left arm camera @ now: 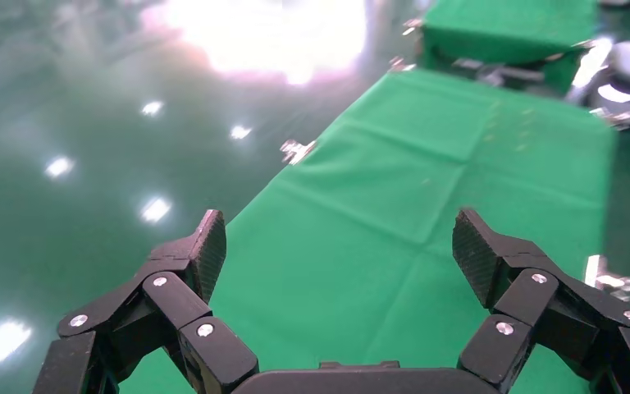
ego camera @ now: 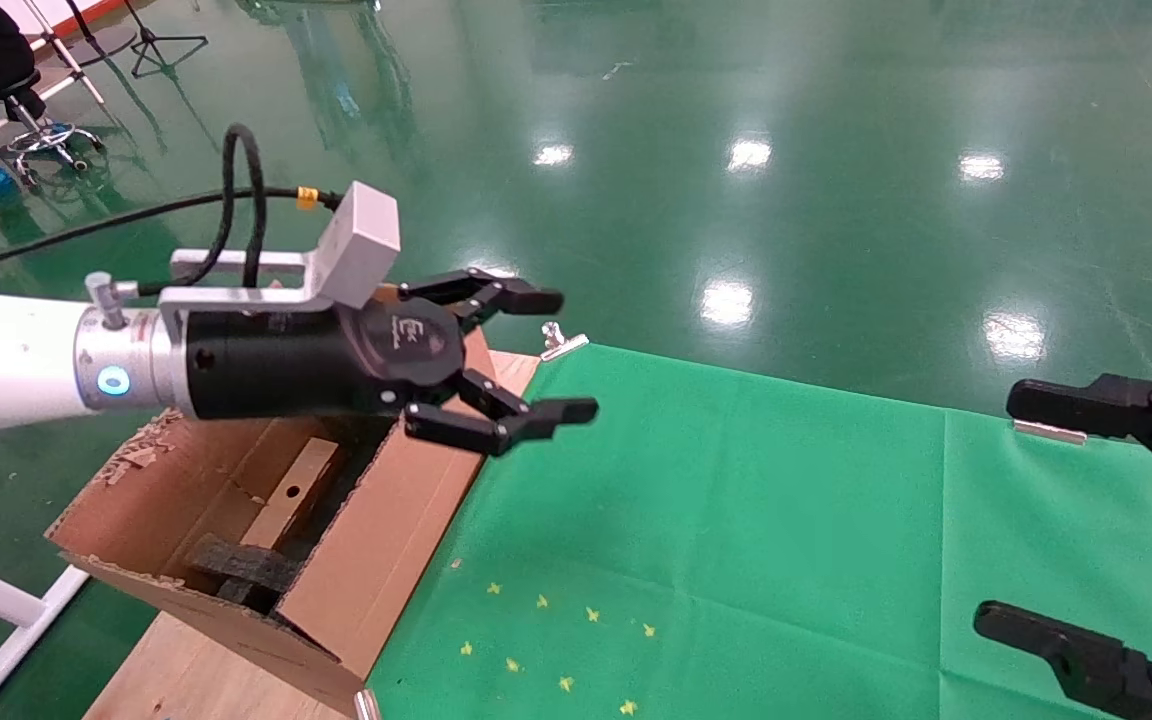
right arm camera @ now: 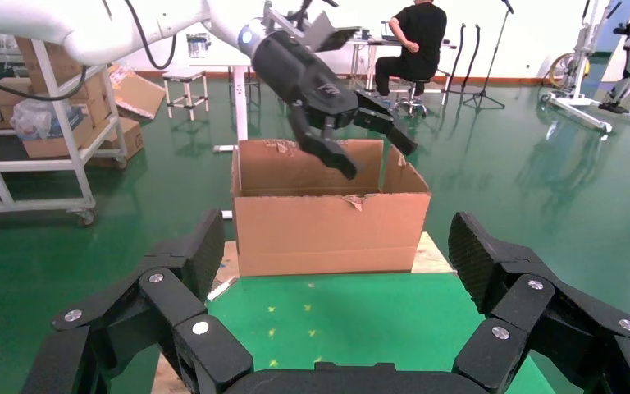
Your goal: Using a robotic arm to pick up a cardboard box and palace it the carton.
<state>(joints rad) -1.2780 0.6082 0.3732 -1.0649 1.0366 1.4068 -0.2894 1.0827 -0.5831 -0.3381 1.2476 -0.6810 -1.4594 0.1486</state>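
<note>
The small slim cardboard box, with a round hole in its face, lies tilted inside the large carton beside black foam pieces. The carton stands at the left end of the green cloth table and also shows in the right wrist view. My left gripper is open and empty in the air above the carton's right edge. Its wrist view shows only green cloth between the fingers. My right gripper is open and empty at the table's right side, facing the carton.
Several yellow star marks dot the cloth near the carton. Metal clips hold the cloth's far edge. The carton rests on a wooden board. A seated person and a shelf cart stand beyond on the green floor.
</note>
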